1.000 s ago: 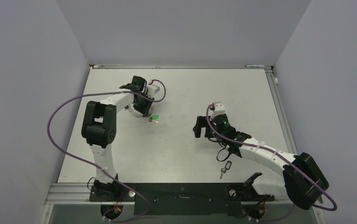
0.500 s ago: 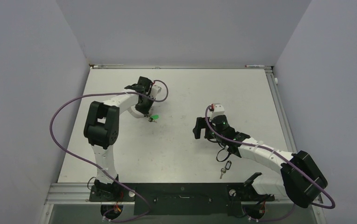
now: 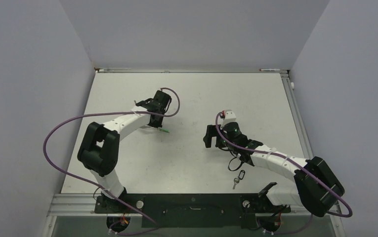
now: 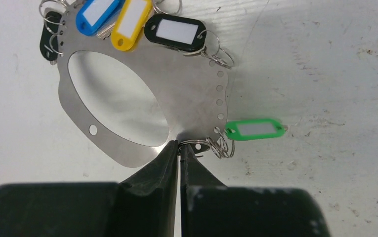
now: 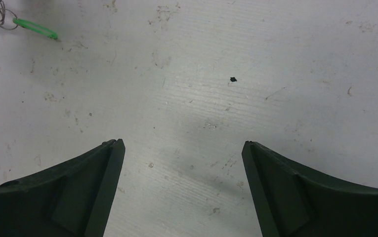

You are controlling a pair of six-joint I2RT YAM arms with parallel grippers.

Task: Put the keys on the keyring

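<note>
Left pincer [image 4: 178, 144]: clenched on rim of flat silver metal keyring [image 4: 191, 94]
Green plastic-tagged key [image 4: 254, 129]: just beside keyring
Right pincer [image 5: 182, 142]: released, well apart from keyring

The keys [image 4: 175, 33] edge the keyring [image 4: 191, 98] (lifted off the table [image 4: 325, 74]).

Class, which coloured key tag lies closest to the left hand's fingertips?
The green tag, alone beside the left hand; the blue tag, yellow tag and black tag sit along the metal ring's far edge.
</note>
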